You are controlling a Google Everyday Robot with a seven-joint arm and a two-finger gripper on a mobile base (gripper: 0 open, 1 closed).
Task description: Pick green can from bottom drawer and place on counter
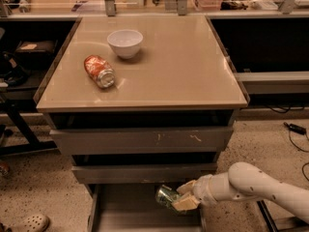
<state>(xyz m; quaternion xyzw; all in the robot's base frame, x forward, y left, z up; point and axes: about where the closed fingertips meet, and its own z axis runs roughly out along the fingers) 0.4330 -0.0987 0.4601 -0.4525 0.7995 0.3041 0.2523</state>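
Beige counter (183,66) above, gripper (177,197) clasps green can (165,195) over bottom drawer (128,212)

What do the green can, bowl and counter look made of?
The green can, held by the gripper over the bottom drawer: thin metal, shiny glints. The bowl: smooth white, ceramic or plastic. The counter: glossy beige, probably laminate, shows reflections.

Worktop (183,66) occupies upper centre of frame. On it, upper left: bowl (125,43), with tipped can (99,71) just in front and to its left. Bottom drawer (130,211) stands open at lower centre. Pincer (181,197) is over its right part, clamping held can (166,196).
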